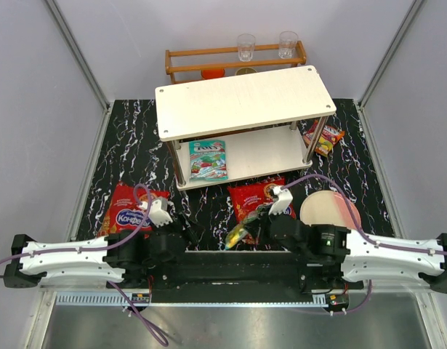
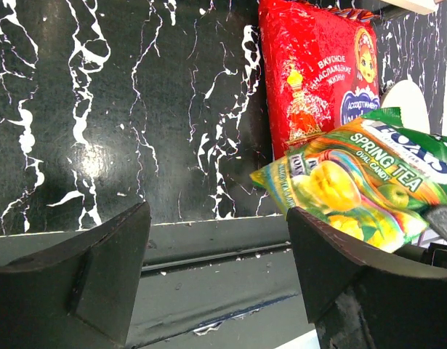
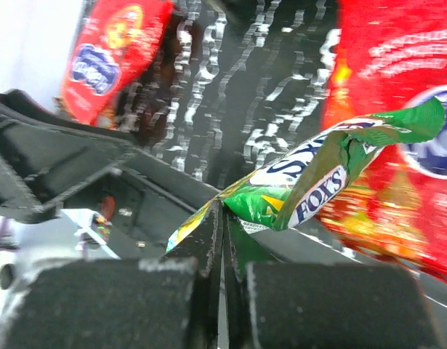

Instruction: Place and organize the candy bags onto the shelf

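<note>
Sitting on shelf lower tier, teal bag, right tool gripping green-yellow bag

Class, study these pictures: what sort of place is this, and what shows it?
Probably a robotics test cell, not a shop. Grey panels wall in a black marbled tabletop, a left arm and right arm are bolted at its near edge, and the white shelf looks staged.

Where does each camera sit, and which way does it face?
Top external: above and behind, looking down on the black marbled table and white two-tier shelf; both arms show.
Left wrist: looks rightward across the table; open left gripper frames it.
Right wrist: looks leftward; right gripper shut on the green-yellow glossy candy bag.
Shared: both wrist views show that bag and the large red packet.
</note>
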Tool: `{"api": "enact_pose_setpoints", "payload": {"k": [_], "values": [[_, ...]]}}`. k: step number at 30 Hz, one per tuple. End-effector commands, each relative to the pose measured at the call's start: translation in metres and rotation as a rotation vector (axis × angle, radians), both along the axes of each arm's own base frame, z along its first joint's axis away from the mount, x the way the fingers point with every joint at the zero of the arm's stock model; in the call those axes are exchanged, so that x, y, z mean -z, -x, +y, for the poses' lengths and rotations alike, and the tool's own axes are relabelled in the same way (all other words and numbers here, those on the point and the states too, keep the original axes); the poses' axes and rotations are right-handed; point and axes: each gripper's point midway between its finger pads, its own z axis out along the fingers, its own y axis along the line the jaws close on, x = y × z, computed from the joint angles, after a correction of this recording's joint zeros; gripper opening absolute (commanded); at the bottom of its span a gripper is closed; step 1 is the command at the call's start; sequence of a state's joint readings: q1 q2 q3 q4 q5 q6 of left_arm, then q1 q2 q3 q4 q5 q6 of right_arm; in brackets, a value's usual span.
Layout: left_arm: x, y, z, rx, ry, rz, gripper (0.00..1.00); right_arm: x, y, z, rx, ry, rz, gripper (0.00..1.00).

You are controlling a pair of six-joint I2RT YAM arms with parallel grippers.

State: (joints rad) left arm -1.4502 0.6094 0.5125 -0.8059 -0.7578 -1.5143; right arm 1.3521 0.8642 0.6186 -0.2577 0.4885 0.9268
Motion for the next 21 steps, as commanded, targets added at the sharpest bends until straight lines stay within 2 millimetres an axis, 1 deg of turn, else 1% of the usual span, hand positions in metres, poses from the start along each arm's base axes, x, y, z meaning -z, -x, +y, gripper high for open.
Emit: {"api": "enact_pose_setpoints", "payload": {"k": [1,2,3,6,7,9,10,12,13,15,16,17,19,20,21], "values": [[-0.003,-0.005,-0.008,-0.005,0.014,-0.03,0.79,0.028,-0.014,-0.056,0.044,0.242,-0.032,0.0],[-0.004,-0.004,-0.011,0.0,0.018,-0.032,0.79,0.031,-0.017,-0.06,0.047,0.254,-0.025,0.0],[-0.003,-0.004,-0.012,0.003,0.015,-0.032,0.79,0.033,-0.025,-0.066,0.069,0.258,-0.004,0.0],[-0.004,-0.004,-0.014,0.009,0.008,-0.031,0.79,0.039,-0.038,-0.076,0.081,0.304,0.008,0.0],[-0.002,-0.004,-0.014,0.01,0.005,-0.029,0.79,0.039,-0.048,-0.084,0.111,0.333,0.006,0.0],[-0.003,-0.003,-0.015,0.012,0.007,-0.027,0.79,0.04,-0.059,-0.095,0.153,0.383,0.006,0.0],[-0.001,-0.003,-0.015,0.013,0.001,-0.027,0.79,0.037,-0.071,-0.102,0.188,0.404,0.0,0.0],[0.001,-0.003,-0.016,0.012,0.006,-0.023,0.79,0.036,-0.081,-0.11,0.212,0.434,-0.004,0.0],[0.002,-0.003,-0.016,0.013,0.007,-0.022,0.79,0.036,-0.092,-0.117,0.251,0.45,0.004,0.0],[0.003,-0.003,-0.018,0.015,0.011,-0.02,0.79,0.035,-0.104,-0.123,0.27,0.48,-0.008,0.0],[0.005,-0.002,-0.018,0.017,0.011,-0.02,0.79,0.037,-0.111,-0.127,0.286,0.497,-0.002,0.02],[0.005,-0.002,-0.019,0.018,0.011,-0.018,0.79,0.034,-0.118,-0.127,0.3,0.494,-0.018,0.09],[0.007,-0.002,-0.019,0.018,0.009,-0.019,0.8,0.038,-0.128,-0.128,0.3,0.521,-0.032,0.29],[0.008,-0.002,-0.019,0.019,0.005,-0.019,0.8,0.036,-0.136,-0.133,0.337,0.52,-0.041,0.59],[0.009,-0.002,-0.019,0.02,0.001,-0.017,0.8,0.036,-0.138,-0.134,0.358,0.513,-0.035,0.67]]}}
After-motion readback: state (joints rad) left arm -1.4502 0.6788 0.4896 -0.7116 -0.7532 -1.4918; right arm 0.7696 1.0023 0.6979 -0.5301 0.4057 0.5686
